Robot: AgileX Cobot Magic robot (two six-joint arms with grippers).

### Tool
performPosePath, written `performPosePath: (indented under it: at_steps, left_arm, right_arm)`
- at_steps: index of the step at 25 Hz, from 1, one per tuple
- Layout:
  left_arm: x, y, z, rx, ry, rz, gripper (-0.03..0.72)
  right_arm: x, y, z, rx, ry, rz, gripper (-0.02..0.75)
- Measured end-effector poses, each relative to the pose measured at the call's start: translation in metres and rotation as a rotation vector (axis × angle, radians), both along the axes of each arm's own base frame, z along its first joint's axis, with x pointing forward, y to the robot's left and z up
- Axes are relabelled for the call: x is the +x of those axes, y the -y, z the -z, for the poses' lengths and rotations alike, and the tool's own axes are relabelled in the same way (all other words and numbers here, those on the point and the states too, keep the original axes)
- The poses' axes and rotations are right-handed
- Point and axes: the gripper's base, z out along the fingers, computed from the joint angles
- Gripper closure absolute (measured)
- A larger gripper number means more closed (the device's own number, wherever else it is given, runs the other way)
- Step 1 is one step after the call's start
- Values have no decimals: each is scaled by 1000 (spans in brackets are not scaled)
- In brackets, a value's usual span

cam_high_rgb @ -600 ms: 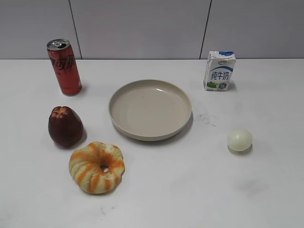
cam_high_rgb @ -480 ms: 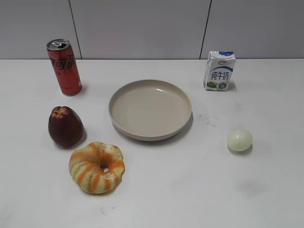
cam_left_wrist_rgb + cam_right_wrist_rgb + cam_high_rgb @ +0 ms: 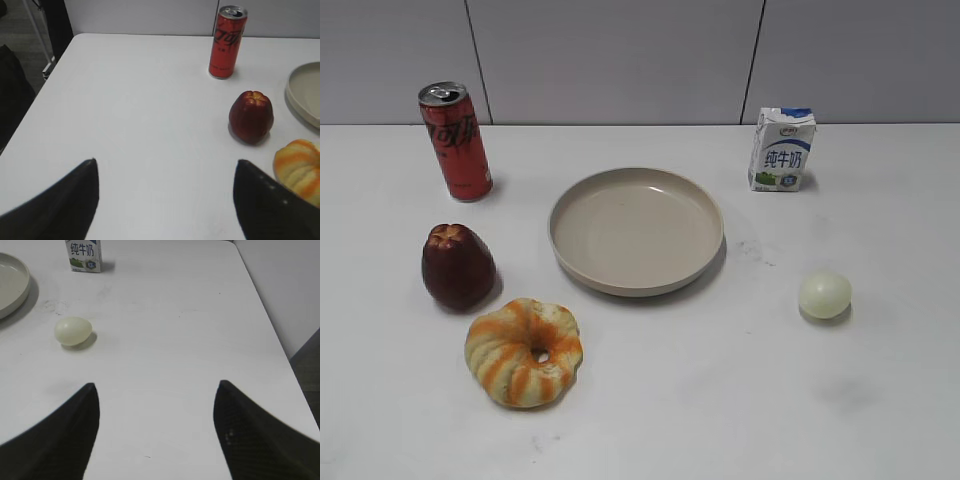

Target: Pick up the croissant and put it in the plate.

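Observation:
The croissant (image 3: 524, 351), a pale yellow ring with orange stripes, lies on the white table at the front left; part of it shows at the right edge of the left wrist view (image 3: 299, 168). The beige plate (image 3: 568, 206) sits empty in the middle, with its rim also in the left wrist view (image 3: 299, 95) and the right wrist view (image 3: 15, 287). My left gripper (image 3: 165, 167) is open and empty over bare table, left of the croissant. My right gripper (image 3: 156, 390) is open and empty over bare table, right of the egg-like ball. Neither gripper shows in the exterior view.
A dark red fruit (image 3: 457, 266) stands just behind the croissant. A red can (image 3: 455, 140) stands at the back left, a milk carton (image 3: 782, 149) at the back right. A pale egg-like ball (image 3: 825, 295) lies right of the plate. The table's left edge (image 3: 45, 85) and right edge (image 3: 272, 335) are near.

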Motion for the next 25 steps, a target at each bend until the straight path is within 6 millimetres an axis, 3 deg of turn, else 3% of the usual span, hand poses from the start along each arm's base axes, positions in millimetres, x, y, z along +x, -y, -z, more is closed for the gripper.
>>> performPosePath:
  at_steps: [4,8,14,20,25]
  left_arm:
    - [22,0,-24,-13,54,-7,78]
    - [65,0,-45,-31,89,-20,78]
    - [136,18,-52,-171,-114,63,80]
    - [197,69,-17,-187,-477,257,82]
    - [217,124,35,-89,-714,404,87]
  right_arm:
    - [0,0,0,0,0,0,197]
    - [0,0,0,0,0,0,197]
    - [0,0,0,0,0,0,197]
    - [0,0,0,0,0,0,197]
    - [0,0,0,0,0,0,197]
